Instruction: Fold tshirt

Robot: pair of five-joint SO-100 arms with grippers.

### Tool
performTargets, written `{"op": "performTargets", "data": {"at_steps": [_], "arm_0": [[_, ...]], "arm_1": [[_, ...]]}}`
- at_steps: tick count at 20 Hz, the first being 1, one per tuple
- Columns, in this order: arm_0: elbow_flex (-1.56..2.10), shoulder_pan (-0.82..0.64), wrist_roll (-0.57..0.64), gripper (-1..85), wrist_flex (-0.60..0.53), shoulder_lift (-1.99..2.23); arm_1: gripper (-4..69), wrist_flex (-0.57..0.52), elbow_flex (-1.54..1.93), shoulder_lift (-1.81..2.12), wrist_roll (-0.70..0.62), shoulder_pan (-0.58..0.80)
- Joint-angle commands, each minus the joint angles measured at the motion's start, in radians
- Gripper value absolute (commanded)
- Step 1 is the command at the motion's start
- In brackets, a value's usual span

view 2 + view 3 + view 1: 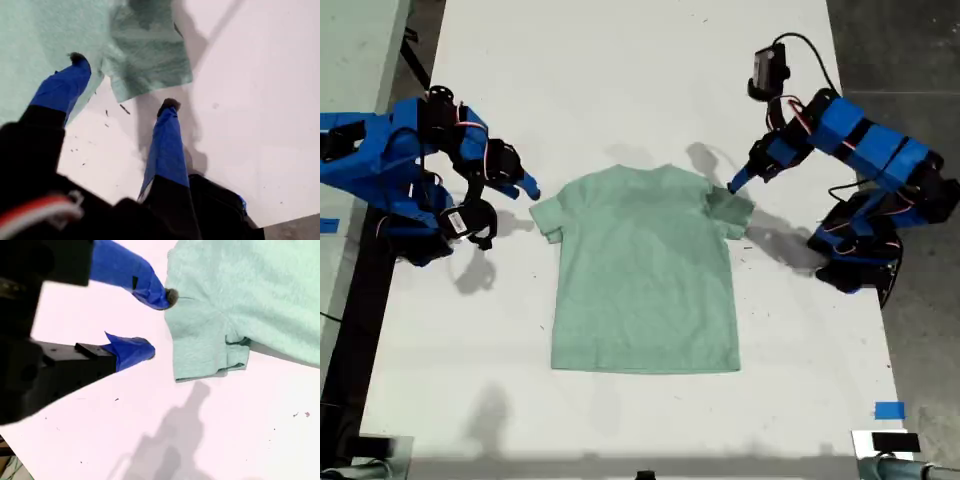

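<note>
Lying flat near the middle of the white table (620, 90), the tshirt (645, 280) has its collar toward the far edge and its hem toward the near edge in the exterior view. We hold my first gripper (732, 187) at the sleeve on the exterior view's right; its jaws are spread, one fingertip (77, 60) over the cloth by the shoulder, the other (170, 105) above bare table just past the sleeve hem. We hold my second gripper (532, 190) at the sleeve on the exterior view's left, jaws parted and grasping nothing, one fingertip (170, 296) at the shoulder edge.
</note>
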Motion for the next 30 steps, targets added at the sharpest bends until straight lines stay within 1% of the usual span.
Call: {"op": "performTargets", "data": {"at_steps": [1,5,8,10,12,13,14,17,19,21,24,27,28,30], "arm_0": [[-0.054,-0.005,0.002,14.3,-0.014,-0.003],[-0.054,-0.005,0.005,14.6,-0.018,-0.023],[-0.054,-0.003,0.005,14.9,-0.025,-0.035],[-0.054,0.000,0.002,15.1,-0.020,-0.035],[-0.054,0.000,0.002,15.1,-0.017,-0.037],[-0.054,-0.003,0.002,15.2,-0.017,-0.037],[-0.052,-0.005,0.002,15.2,-0.017,-0.037],[-0.052,-0.006,0.002,15.3,-0.017,-0.041],[-0.052,-0.006,0.002,15.3,-0.017,-0.048],[-0.052,-0.006,0.002,15.3,-0.017,-0.049],[-0.052,-0.003,-0.002,15.3,-0.015,-0.051],[-0.054,-0.003,-0.002,15.3,-0.017,-0.051],[-0.054,-0.003,-0.002,15.4,-0.020,-0.051],[-0.054,-0.002,-0.002,15.4,-0.023,-0.054]], "arm_1": [[31.2,-0.156,0.100,0.018,-0.035,0.014],[31.3,-0.293,0.232,-0.041,-0.060,0.041],[31.4,-0.364,0.238,-0.161,-0.069,0.060],[31.2,-0.379,0.207,-0.255,-0.074,0.063],[30.8,-0.353,0.137,-0.353,-0.075,0.060],[28.8,-0.344,0.114,-0.385,-0.078,0.058],[22.8,-0.342,0.098,-0.405,-0.084,0.061],[-0.7,-0.334,0.077,-0.422,-0.084,0.064],[-1.4,-0.330,0.058,-0.425,-0.078,0.055],[-1.5,-0.278,0.009,-0.440,-0.066,0.052],[-1.5,-0.072,-0.149,-0.364,-0.046,0.011],[-1.5,0.135,-0.416,-0.298,0.002,-0.063],[-1.5,0.183,-0.508,-0.319,0.023,-0.094],[-1.5,0.225,-0.680,-0.420,0.075,-0.178]]}}
